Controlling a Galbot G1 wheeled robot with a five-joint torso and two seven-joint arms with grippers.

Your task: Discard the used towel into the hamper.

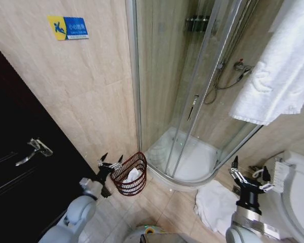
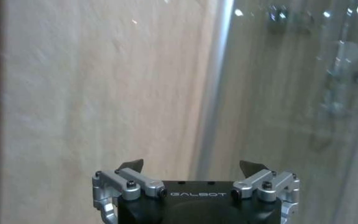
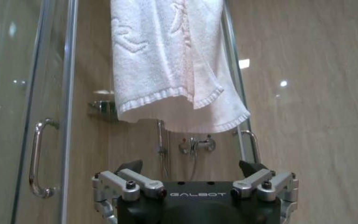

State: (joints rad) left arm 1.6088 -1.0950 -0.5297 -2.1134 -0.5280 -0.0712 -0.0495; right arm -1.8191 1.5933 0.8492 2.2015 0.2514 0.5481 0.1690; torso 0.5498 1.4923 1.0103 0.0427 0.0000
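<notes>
Hamper point(image 1: 129, 174): white cloth already inside, by the shower.
Towel point(image 1: 215, 205): crumpled on the floor, unlifted.
Left gripper point(image 1: 110, 162): open, empty.
Right gripper point(image 1: 250, 171): open, empty.

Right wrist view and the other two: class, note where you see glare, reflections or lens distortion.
Right wrist view: bright glare spots on the tiled wall beside the hanging towel. Left wrist view: soft, blurred reflections in the shower glass. Head view: wide-angle bending; the shower door frame leans.

Even soft indoor light; bright specks glint on shower glass point(image 2: 291, 93); left wrist view blurred; head view edges bowed.
</notes>
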